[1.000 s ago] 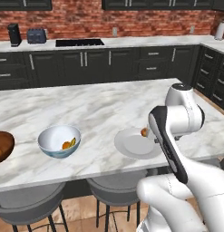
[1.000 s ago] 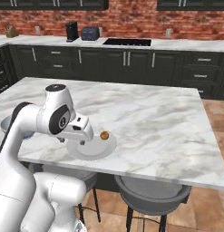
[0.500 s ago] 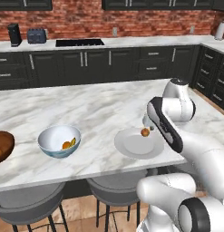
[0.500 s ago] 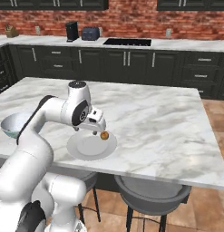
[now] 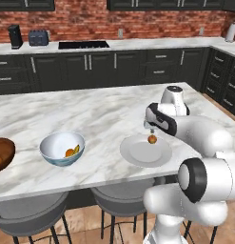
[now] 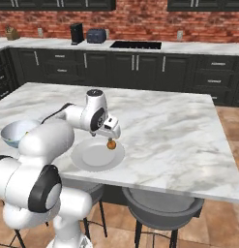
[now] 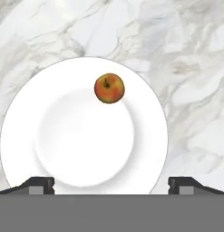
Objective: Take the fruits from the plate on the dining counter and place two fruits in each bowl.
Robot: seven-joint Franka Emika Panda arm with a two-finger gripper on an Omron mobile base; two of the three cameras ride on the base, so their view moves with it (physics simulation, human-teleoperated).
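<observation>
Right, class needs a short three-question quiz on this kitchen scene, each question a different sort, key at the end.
1. True or false: the plate holds three fruits.
2. Which bowl already shows fruit inside? A. the white-blue bowl B. the dark wooden bowl C. both
3. Fill in: the gripper hangs above the plate with its jaws ____.

Key
1. False: a single red-orange fruit lies on it, near the rim.
2. C: orange pieces show in both.
3. open

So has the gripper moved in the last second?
Yes. In the right base view the gripper has swung from the plate's left edge to above the apple near its far right rim.
</observation>
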